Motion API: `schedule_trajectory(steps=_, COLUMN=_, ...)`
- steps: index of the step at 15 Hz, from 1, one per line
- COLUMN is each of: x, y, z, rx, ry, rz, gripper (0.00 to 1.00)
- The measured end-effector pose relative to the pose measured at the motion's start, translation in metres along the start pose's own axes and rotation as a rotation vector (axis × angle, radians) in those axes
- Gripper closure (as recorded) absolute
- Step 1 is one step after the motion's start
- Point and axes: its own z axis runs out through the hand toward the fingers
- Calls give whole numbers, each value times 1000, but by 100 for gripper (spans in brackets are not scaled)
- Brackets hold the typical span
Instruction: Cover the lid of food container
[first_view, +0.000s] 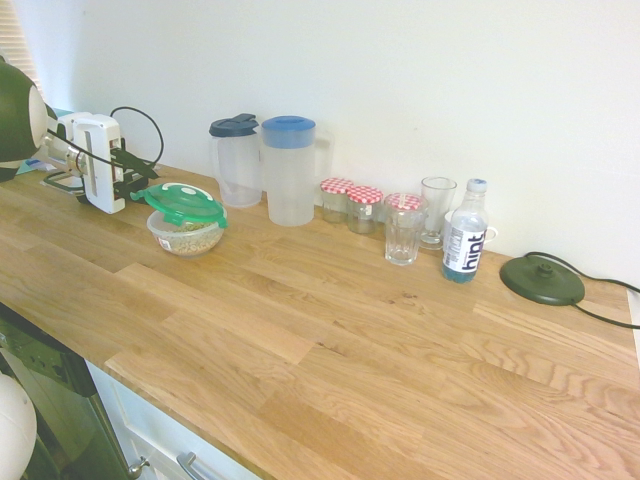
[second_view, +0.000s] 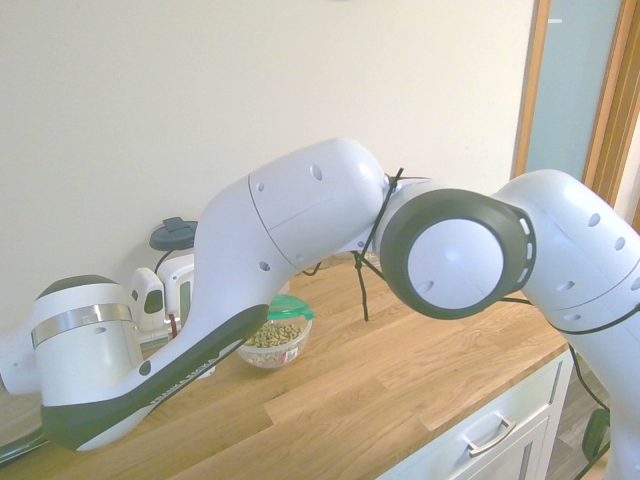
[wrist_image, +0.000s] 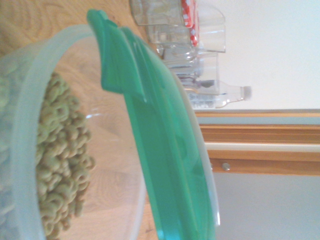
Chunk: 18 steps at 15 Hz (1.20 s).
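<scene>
The round green lid (first_view: 184, 202) lies tilted over the food container (first_view: 186, 238), a small clear bowl of beige grains on the wooden counter. The lid's edge towards the arm is raised and its far edge rests low on the bowl's rim. My gripper (first_view: 138, 182) comes in from the left and is shut on that raised edge. The wrist view shows the lid (wrist_image: 165, 165) slanting close above the open bowl (wrist_image: 30, 150) and its grains. In the second exterior view the arm hides the gripper; only the bowl (second_view: 275, 343) and a strip of lid (second_view: 292, 308) show.
Behind the bowl stand two tall clear jugs (first_view: 237, 162) (first_view: 290, 172). Further right are red-checked jars (first_view: 352, 203), two glasses (first_view: 403, 230), a hint bottle (first_view: 465, 233) and a dark round base (first_view: 542, 279) with a cable. The wall runs close behind.
</scene>
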Motion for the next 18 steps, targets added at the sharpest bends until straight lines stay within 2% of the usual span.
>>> schedule_trajectory(steps=6, x=-23, y=27, z=3, rx=78, ry=-69, rz=-36, gripper=0)
schedule_trajectory(steps=10, x=-24, y=63, z=5, rx=145, ry=-121, rz=-42, gripper=0)
schedule_trajectory(steps=12, x=-20, y=81, z=13, rx=186, ry=-179, rz=-44, gripper=0)
schedule_trajectory(steps=15, x=-15, y=112, z=26, rx=326, ry=-306, rz=-61, gripper=0)
schedule_trajectory(steps=18, x=5, y=135, z=68, rx=483, ry=-403, rz=-91, gripper=0)
